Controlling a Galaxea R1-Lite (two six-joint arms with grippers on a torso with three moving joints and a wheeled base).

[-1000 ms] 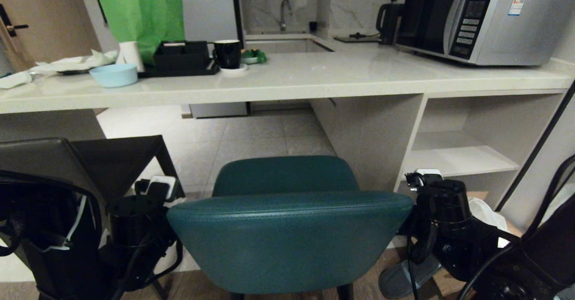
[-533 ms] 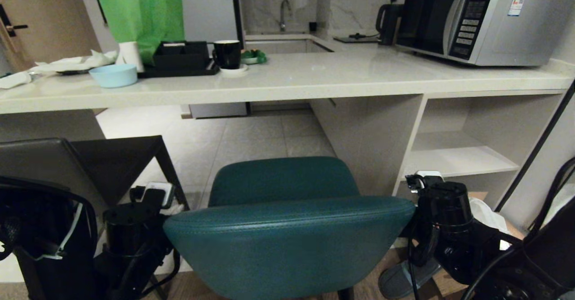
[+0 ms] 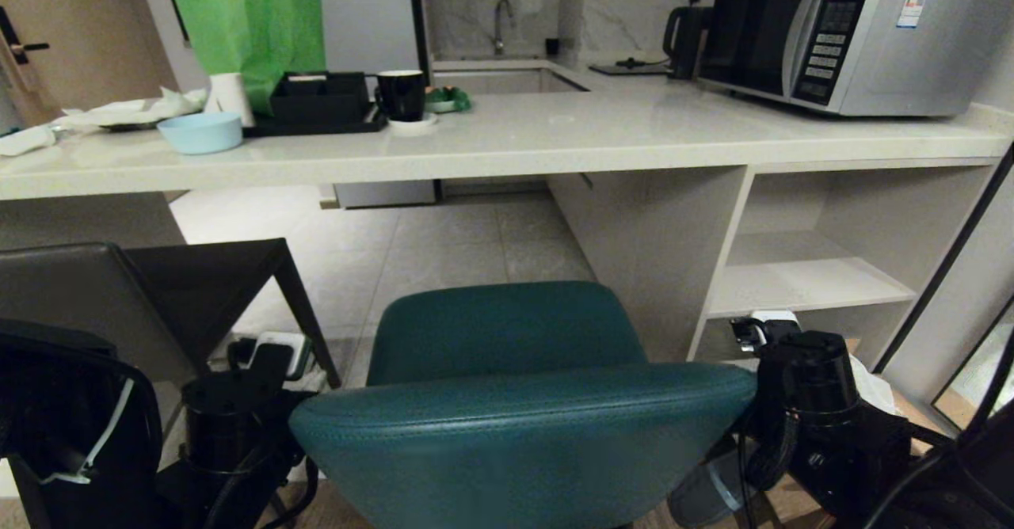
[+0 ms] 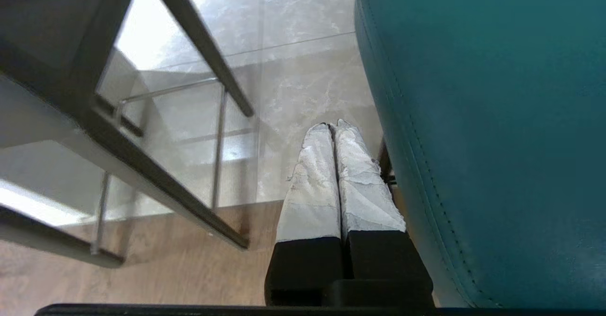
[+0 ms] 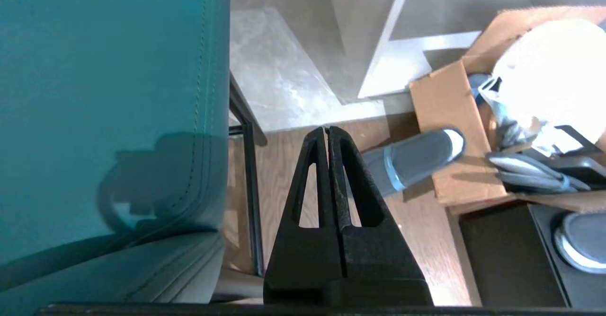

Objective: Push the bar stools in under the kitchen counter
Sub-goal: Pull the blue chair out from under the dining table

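The teal bar stool (image 3: pixel 515 434) stands right in front of me, its curved back nearest and its seat facing the kitchen counter (image 3: pixel 554 145). The dark grey bar stool (image 3: pixel 119 291) is at the left, short of the counter edge. My left arm (image 3: pixel 230 410) hangs by the teal back's left end; the left gripper (image 4: pixel 333 126) points mostly forward, shut and empty, just beside the teal padding (image 4: pixel 497 141). On the other end, my right arm (image 3: pixel 816 402) hangs likewise. The right gripper (image 5: pixel 327 129) is shut on nothing, a little apart from the teal back (image 5: pixel 104 93).
A microwave (image 3: pixel 855 30), kettle (image 3: pixel 685 38), black cup (image 3: pixel 400 93), blue bowl (image 3: pixel 200 131) and green bag (image 3: pixel 253 14) sit on the counter. White shelving (image 3: pixel 808 275) fills its right end. A cardboard box (image 5: pixel 454 131) and a grey slipper (image 5: pixel 412 157) lie on the floor at the right.
Both arms have drawn back beside the teal stool, and the right one has drifted rightwards. The stool's back now shows lower and wider in the head view. The counter has stayed put.
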